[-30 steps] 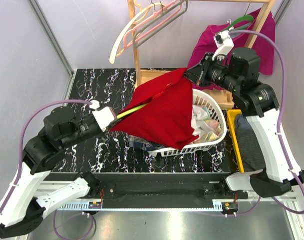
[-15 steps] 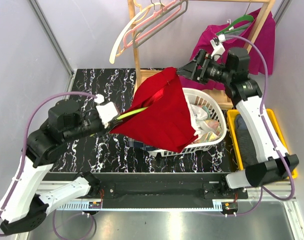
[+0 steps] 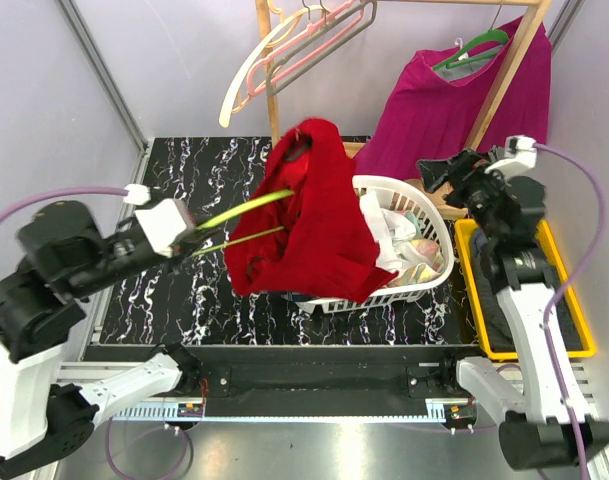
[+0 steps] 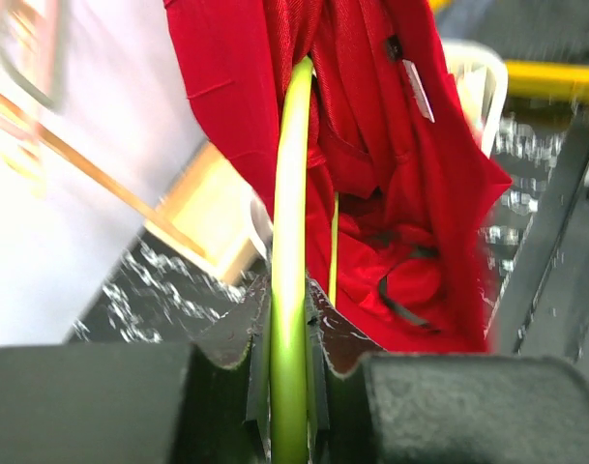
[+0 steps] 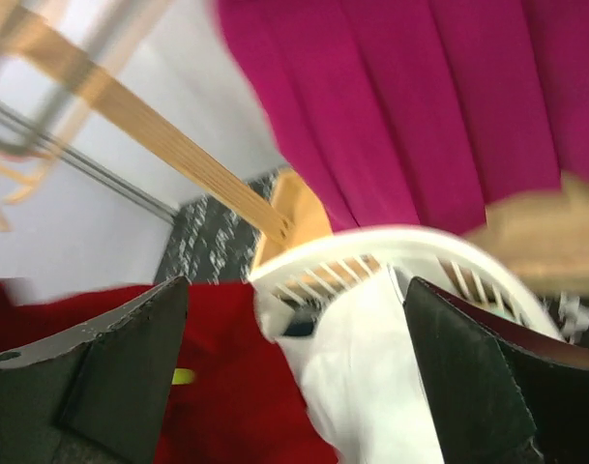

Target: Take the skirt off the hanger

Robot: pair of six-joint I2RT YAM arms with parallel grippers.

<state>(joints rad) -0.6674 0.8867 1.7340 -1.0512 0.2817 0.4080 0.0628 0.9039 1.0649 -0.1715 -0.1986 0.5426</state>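
1. right gripper [image 3: 434, 172] has just let go of the red skirt [image 3: 319, 215] and backed off to 3 o'clock, jaws wide and empty.
2. left gripper [image 4: 289, 319], at 9 o'clock, stays pinched on the lime-green hanger [image 3: 246, 215].
3. the skirt now sags from the hanger's tip over the white laundry basket [image 3: 424, 282]. i'd say it isn't off yet.

skirt [image 3: 324, 220] red | hanger [image 3: 244, 208] lime-green | basket [image 3: 409, 285] white | table [image 3: 194, 170] black, white-veined | hung garment [image 3: 444, 120] magenta

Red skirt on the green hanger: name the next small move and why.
Probably bring the right gripper, open and empty near the laundry basket, over to pinch the red skirt and pull: it hangs bunched on the green hanger that the left gripper clamps.
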